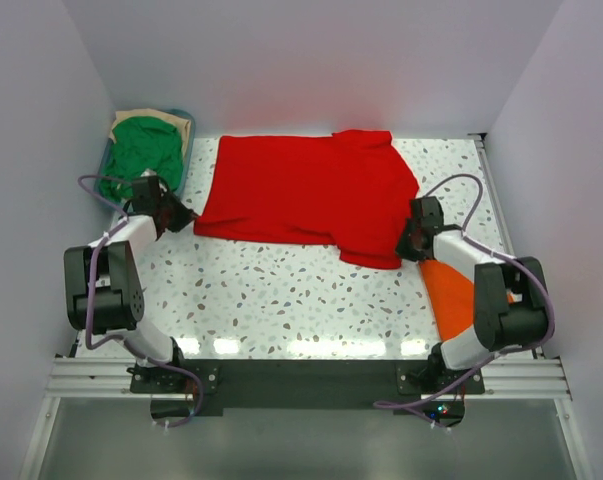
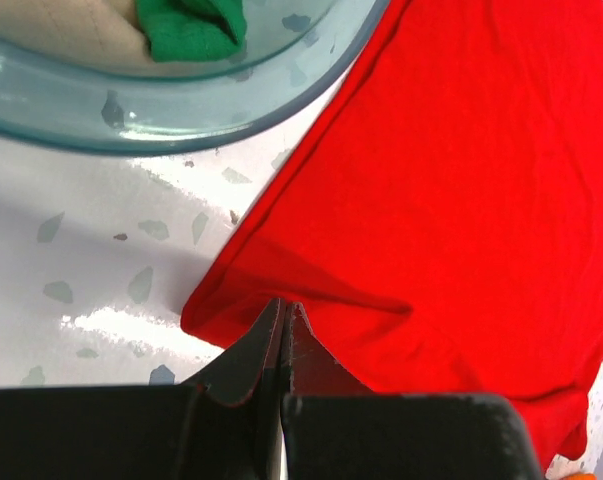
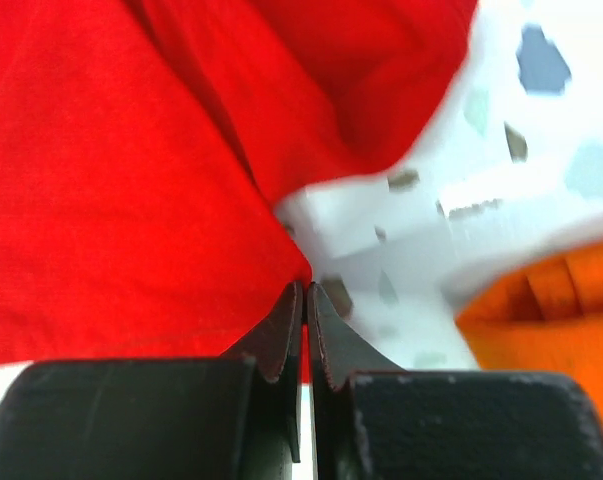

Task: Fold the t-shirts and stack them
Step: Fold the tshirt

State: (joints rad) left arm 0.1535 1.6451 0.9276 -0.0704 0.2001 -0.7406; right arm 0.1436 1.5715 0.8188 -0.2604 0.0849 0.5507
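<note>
The red t-shirt (image 1: pixel 311 195) lies spread across the far half of the table, partly folded. My left gripper (image 1: pixel 186 217) is at its near left corner, and the left wrist view shows the jaws (image 2: pixel 284 305) shut on the cloth's edge (image 2: pixel 451 180), with a crease running out from the tips. At the shirt's near right corner my right gripper (image 1: pixel 406 245) is shut too; red cloth (image 3: pixel 131 200) shows between its tips (image 3: pixel 306 290). The orange t-shirt (image 1: pixel 456 290) lies folded at the right edge, under the right arm, and shows in the right wrist view (image 3: pixel 551 310).
A teal basket (image 1: pixel 186 150) stands at the back left corner with a green t-shirt (image 1: pixel 146 150) and a tan one (image 1: pixel 151 118) in it; its rim (image 2: pixel 181 120) is close to the left gripper. White walls enclose the speckled table (image 1: pixel 281 290).
</note>
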